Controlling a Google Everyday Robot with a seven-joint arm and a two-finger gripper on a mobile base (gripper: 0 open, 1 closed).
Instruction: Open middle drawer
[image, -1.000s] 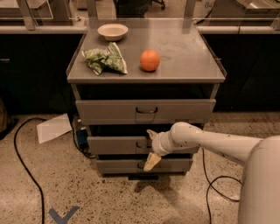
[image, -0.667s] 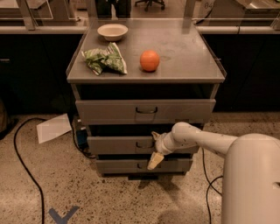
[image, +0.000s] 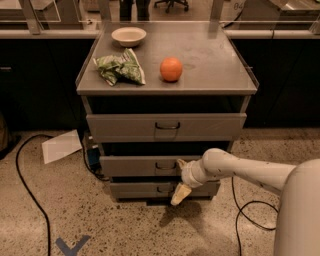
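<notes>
grey middle drawer (image: 131, 166), claw (image: 179, 179) seemingly at handle (image: 165, 165)

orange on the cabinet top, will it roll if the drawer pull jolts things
Likely: the orange is round and sits free on the flat cabinet top. Probably firm, not fragile. The gripper is at the middle drawer front, beside its handle.

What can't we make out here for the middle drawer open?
Camera view:
Whether the gripper, open at the middle drawer front, touches its handle: too small to tell.
Middle drawer interior: hidden under the top drawer.
Base of the arm: cut off at the right edge.
</notes>
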